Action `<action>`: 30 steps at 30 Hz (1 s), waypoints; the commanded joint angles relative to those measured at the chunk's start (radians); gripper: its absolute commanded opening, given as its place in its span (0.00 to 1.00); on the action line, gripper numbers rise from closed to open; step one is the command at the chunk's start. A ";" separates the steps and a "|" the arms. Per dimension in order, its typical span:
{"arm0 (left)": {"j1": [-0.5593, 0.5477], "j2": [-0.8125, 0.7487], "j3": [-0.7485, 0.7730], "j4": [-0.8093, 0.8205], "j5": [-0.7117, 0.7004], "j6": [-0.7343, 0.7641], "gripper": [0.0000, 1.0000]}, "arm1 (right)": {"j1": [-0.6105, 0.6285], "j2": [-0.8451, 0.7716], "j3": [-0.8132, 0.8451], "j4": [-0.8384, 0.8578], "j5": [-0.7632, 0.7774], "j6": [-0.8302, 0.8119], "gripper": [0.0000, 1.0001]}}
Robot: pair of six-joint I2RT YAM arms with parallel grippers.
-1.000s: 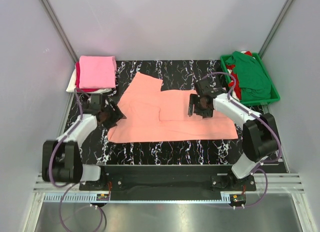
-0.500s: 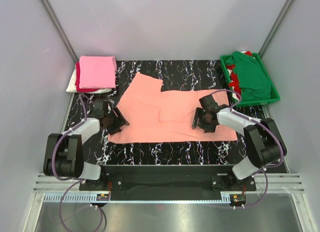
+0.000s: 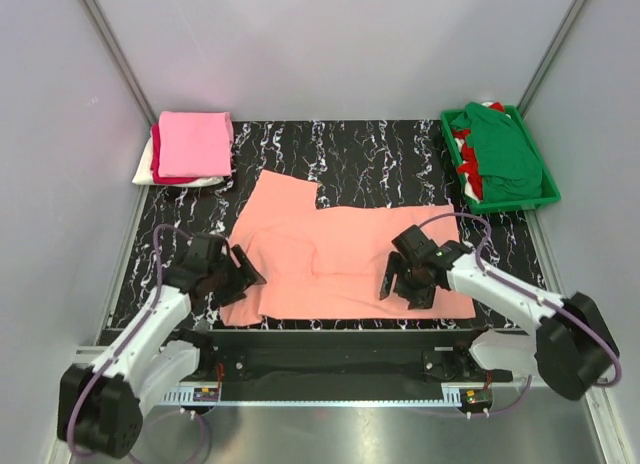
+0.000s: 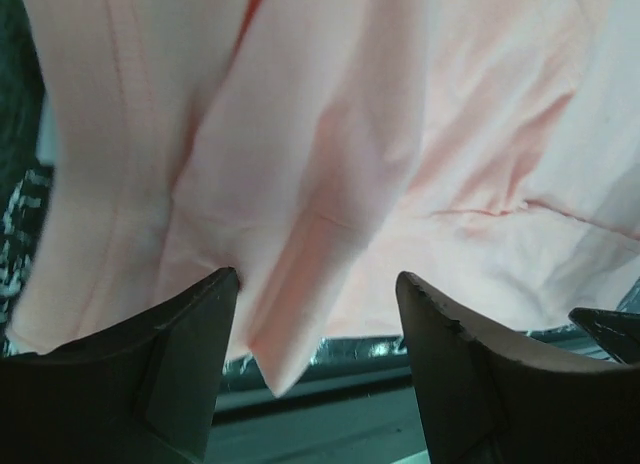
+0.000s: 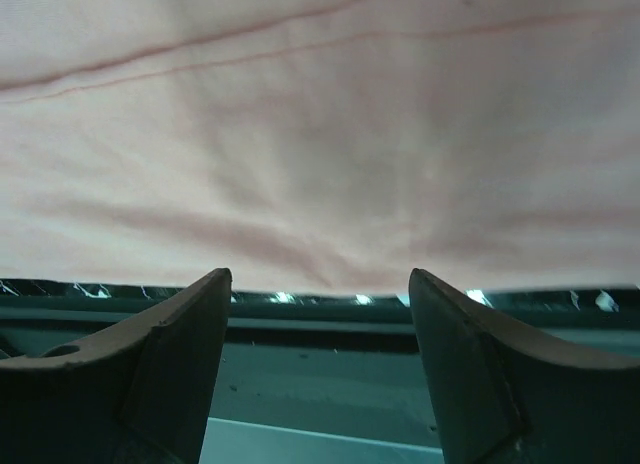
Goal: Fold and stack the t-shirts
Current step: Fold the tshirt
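Observation:
The salmon-peach t-shirt lies spread flat on the black marbled table, its hem at the near edge. My left gripper is at the shirt's near left corner. It is open, with a fold of the cloth hanging between its spread fingers. My right gripper is at the near hem on the right. It is open, and the hem lies just beyond its fingertips. A folded stack sits at the back left: a bright pink shirt on top, then red, then white.
A green plastic tray at the back right holds a dark green shirt and a red one. The table's near edge and a metal rail run just below the shirt's hem. Grey walls close in the sides and back.
Both arms have drawn back toward the near edge. The salmon-peach shirt has slid with them toward the near edge.

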 commanded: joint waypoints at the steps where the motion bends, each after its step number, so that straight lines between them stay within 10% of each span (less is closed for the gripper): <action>1: -0.004 -0.094 0.121 -0.197 -0.100 -0.006 0.72 | 0.009 -0.121 0.086 -0.182 0.118 0.071 0.80; 6: 0.002 0.026 0.401 -0.213 -0.232 0.157 0.82 | -0.004 -0.048 0.284 -0.272 0.296 -0.036 0.93; 12: 0.100 0.705 0.999 -0.031 -0.053 0.494 0.79 | -0.085 0.074 0.441 -0.214 0.229 -0.163 0.96; 22: 0.174 1.395 1.748 -0.142 0.128 0.571 0.74 | -0.110 0.069 0.410 -0.169 0.146 -0.203 0.95; 30: 0.168 1.604 1.818 -0.125 0.131 0.541 0.70 | -0.113 0.046 0.360 -0.181 0.141 -0.222 0.95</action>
